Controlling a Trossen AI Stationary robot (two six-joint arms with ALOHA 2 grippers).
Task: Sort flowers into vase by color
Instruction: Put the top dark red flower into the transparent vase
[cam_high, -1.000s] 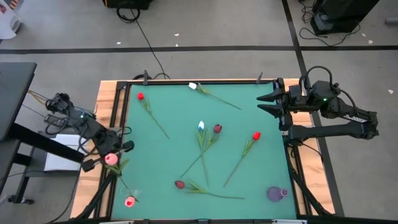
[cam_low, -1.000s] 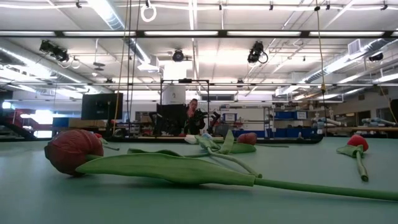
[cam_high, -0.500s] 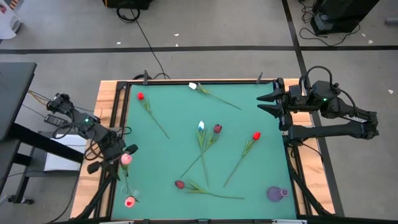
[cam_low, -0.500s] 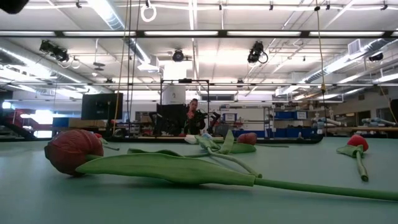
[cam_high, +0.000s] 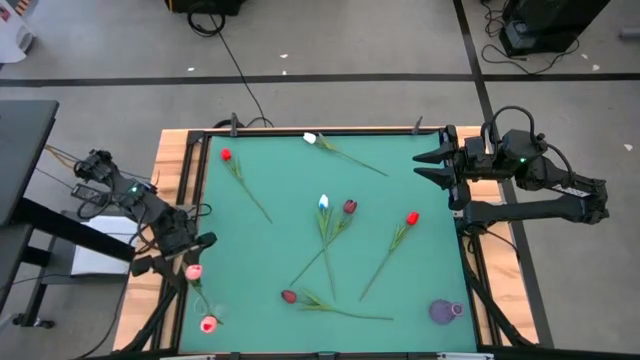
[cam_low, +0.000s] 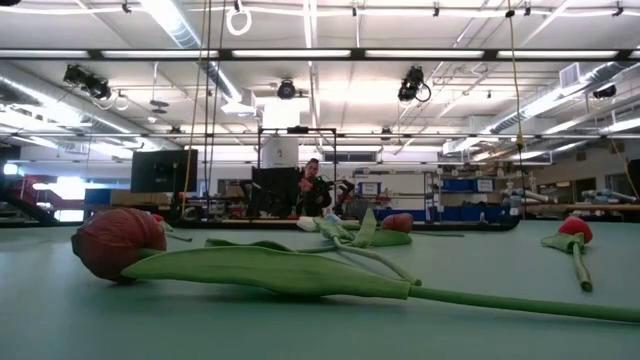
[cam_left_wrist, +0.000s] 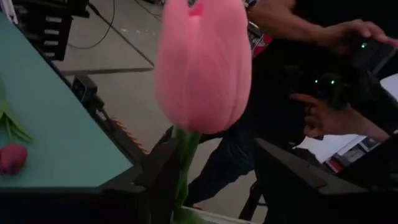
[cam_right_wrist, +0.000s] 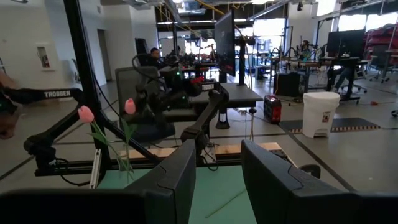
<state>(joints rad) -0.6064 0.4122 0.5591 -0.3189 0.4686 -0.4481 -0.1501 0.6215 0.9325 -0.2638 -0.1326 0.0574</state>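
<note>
A pink tulip (cam_high: 193, 271) stands upright between the open fingers of my left gripper (cam_high: 172, 253) at the table's near left corner. Its head (cam_left_wrist: 202, 62) fills the left wrist view, and its stem (cam_left_wrist: 185, 162) runs down toward a clear vase (cam_high: 210, 315) that holds another pink tulip (cam_high: 208, 323). Red (cam_high: 226, 155), white (cam_high: 310, 138), dark red (cam_high: 349, 207) and other tulips lie flat on the green mat (cam_high: 270, 250). My right gripper (cam_high: 425, 166) hovers open over the far right edge with nothing between its fingers. My left gripper stands with its fingers level on either side of the pink tulip's stem, just below the head. The stem (cam_left_wrist: 183, 171) runs close beside one finger (cam_left_wrist: 155, 183), and I cannot tell whether they touch. The other finger (cam_left_wrist: 292, 180) stands well clear of it.
A purple vase (cam_high: 446, 311) lies at the near right corner. A dark red tulip (cam_low: 118, 242) with a long leaf lies close to the low camera. A person's hands (cam_left_wrist: 323, 118) show beyond the table's near edge, toward the left. Black frame rails (cam_high: 190, 200) border the mat.
My left gripper has let go of the pink tulip and kept its place, with its wrist rolling a little. The tulip's head has swung toward the table's right and then toward the near edge, and it stands free between the fingers.
</note>
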